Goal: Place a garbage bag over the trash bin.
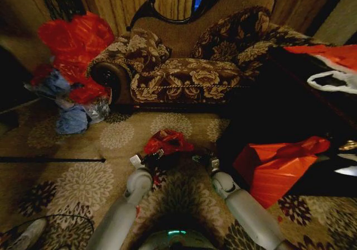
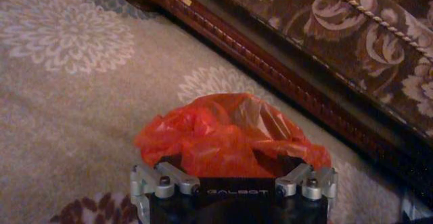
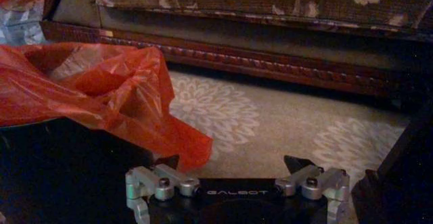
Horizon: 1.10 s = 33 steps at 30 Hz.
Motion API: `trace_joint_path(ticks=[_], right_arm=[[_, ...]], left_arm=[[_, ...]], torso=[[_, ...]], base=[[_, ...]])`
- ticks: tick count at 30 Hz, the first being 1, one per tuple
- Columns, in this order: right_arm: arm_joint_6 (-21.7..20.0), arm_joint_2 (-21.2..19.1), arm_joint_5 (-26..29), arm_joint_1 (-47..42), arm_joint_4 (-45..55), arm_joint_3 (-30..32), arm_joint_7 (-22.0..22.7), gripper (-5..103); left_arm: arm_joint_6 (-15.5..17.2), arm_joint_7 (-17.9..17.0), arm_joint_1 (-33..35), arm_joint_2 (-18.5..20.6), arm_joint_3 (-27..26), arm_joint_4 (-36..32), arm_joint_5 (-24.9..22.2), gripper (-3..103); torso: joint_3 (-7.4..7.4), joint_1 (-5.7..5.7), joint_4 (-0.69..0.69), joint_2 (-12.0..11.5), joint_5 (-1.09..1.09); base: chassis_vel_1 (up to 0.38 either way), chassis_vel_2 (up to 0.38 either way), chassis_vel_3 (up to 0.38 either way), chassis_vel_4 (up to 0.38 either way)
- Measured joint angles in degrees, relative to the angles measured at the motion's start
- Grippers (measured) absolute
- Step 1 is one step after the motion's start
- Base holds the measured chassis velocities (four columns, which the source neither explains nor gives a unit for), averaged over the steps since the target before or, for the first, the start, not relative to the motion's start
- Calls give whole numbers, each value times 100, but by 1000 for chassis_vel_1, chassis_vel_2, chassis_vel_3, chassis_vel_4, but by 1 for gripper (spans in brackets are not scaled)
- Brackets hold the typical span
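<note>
Two grippers are shown low over the carpet before the sofa. The bag is draped over the bin, which stands on the carpet between them. The left gripper has its fingers spread around the bag; the right gripper is held released just beside the bin, gripping nothing.

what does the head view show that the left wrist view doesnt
Head view alone: both grey arms, the right end effector, an orange-red plastic sack and the piled red and blue bags. Both: the left end effector at the bag, the crinkly red plastic garbage bag, the floral sofa and patterned carpet.
</note>
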Motion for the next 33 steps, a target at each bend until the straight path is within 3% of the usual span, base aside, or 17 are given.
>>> trace_joint_path(ticks=[6, 9, 13, 16, 18, 20, 21, 25, 27, 28, 33], right_arm=[[-40, -7, 60, 22, 17, -37, 2, 100], [-48, -25, 77, 49, 17, -45, 3, 100], [-51, -39, 87, 59, 16, -44, 7, 100], [-56, -71, 96, 63, 11, -44, 13, 100], [-58, -75, 100, 66, 11, -46, 16, 100], [-65, -76, 105, 82, 6, -61, 41, 100], [-65, -76, 105, 82, 6, -61, 41, 100], [-68, -49, 96, 114, -33, -74, 101, 100], [-68, -45, 94, 114, -34, -76, 109, 100], [-69, -41, 90, 112, -31, -76, 125, 100], [-68, -38, 69, 57, -4, -68, 164, 100]], left_arm=[[-12, -62, -185, -51, 24, 292, -44, 89], [-30, -111, -239, -65, 23, 477, -42, 74], [-54, -113, -260, -74, 18, 593, -39, 63], [-90, -105, -287, -112, 17, 695, -36, 45], [-93, -102, -289, -121, 21, 697, -35, 45], [-97, -97, -287, -129, 42, 689, -31, 35], [-97, -97, -287, -129, 42, 689, -31, 35], [-102, -78, -245, -121, 74, 610, -19, 14], [-106, -76, -239, -118, 74, 608, -16, 14], [-121, -71, -216, -112, 76, 588, 4, 4], [-132, 23, -52, -87, 90, 473, 128, 1]], torso=[[0, 0, 0, 0, 0], [0, 0, 0, 0, -1], [0, 0, 1, 0, -1], [0, 0, 0, 0, -1], [0, 0, 0, 0, 0], [0, 0, 0, 0, -1], [0, 0, 0, 0, -1], [0, 0, 0, 0, 0], [0, 0, 0, 0, 0], [0, 0, 1, 0, -1], [0, 0, 0, 0, 0]], base=[[0, 0, 0, 0], [0, 0, 0, 0], [0, 0, 0, 0], [0, 0, 0, 0], [0, 0, 0, 0], [0, 0, 0, 0], [0, 0, 0, 0], [0, 0, 0, 0], [0, 0, 0, 0], [0, 0, 0, 0], [0, 0, 0, 0]])
